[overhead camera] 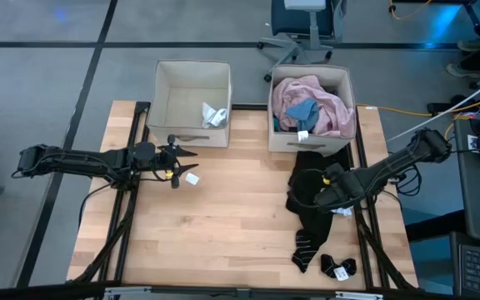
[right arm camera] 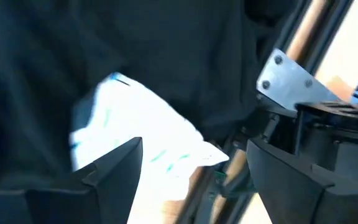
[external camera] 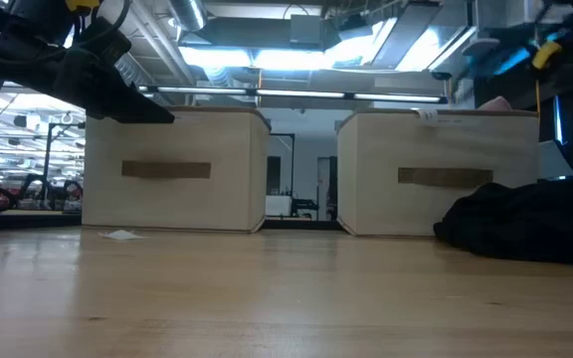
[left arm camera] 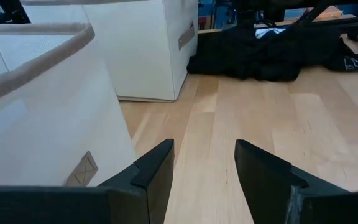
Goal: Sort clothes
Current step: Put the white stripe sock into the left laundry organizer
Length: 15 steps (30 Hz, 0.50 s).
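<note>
Near edge of the desk (overhead camera: 223, 250), toward the right corner: striped sock (overhead camera: 306, 242) and a small black-and-white sock pair (overhead camera: 337, 267), lying loose. Featherweight, floppy, easy to pinch anywhere, though probably best taken mid-length so neither end drags.

Further in along the right side: black pile (overhead camera: 308, 185), crumpled, with a white care label (right arm camera: 138, 140) showing in the right wrist view. Right tool (overhead camera: 330, 188) down right over it, fingers spread wide apart, nothing pinched yet. Soft and limp stuff, no stiffness, likely several layers bunched up, so a shallow nip could slip off or bring only the top layer. Better to bite into a thick fold or a seam. Label looks flimsy, wouldn't grab that.

Left side of the desk: left tool (overhead camera: 182, 155) parked in front of the left bin (overhead camera: 192, 73), fingers apart and empty, small white tag (overhead camera: 192, 177) lying just beside it.

Far edge: left bin holds a white-grey sock (overhead camera: 213, 115); right bin (overhead camera: 311, 140) stuffed with a pink shirt (overhead camera: 327, 102) and something blue (overhead camera: 302, 111) on top, black fabric lying right against its front wall.
</note>
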Tool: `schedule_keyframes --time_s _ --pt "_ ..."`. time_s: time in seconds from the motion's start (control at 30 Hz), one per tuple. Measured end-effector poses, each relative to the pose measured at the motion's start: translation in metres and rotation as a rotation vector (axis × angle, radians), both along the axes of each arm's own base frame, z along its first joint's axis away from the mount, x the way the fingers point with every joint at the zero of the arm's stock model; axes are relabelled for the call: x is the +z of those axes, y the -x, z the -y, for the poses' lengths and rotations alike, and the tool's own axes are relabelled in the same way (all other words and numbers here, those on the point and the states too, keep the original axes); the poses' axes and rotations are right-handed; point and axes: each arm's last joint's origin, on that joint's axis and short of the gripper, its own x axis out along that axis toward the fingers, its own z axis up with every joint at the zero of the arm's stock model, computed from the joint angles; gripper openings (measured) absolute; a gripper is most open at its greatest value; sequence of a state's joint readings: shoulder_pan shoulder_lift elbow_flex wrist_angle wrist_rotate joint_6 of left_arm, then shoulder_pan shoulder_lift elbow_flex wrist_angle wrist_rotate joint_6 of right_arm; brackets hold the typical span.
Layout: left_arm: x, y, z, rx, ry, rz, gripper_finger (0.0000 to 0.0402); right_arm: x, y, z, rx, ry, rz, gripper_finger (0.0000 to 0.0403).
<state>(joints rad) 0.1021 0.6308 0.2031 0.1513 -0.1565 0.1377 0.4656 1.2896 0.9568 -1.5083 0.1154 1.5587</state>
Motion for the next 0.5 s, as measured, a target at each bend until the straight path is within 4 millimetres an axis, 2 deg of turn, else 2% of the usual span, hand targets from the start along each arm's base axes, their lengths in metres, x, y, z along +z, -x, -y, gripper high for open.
schedule_keyframes --time_s 0.1,0.5 --pt "0.0 0.0 0.0 0.0 0.0 -0.001 0.0162 -0.011 0.005 0.001 0.005 -0.018 -0.055 0.0287" --pt "0.001 0.0 0.0 0.0 -0.002 0.005 0.0162 -0.047 0.003 -0.001 0.055 -0.112 0.006 0.0287"
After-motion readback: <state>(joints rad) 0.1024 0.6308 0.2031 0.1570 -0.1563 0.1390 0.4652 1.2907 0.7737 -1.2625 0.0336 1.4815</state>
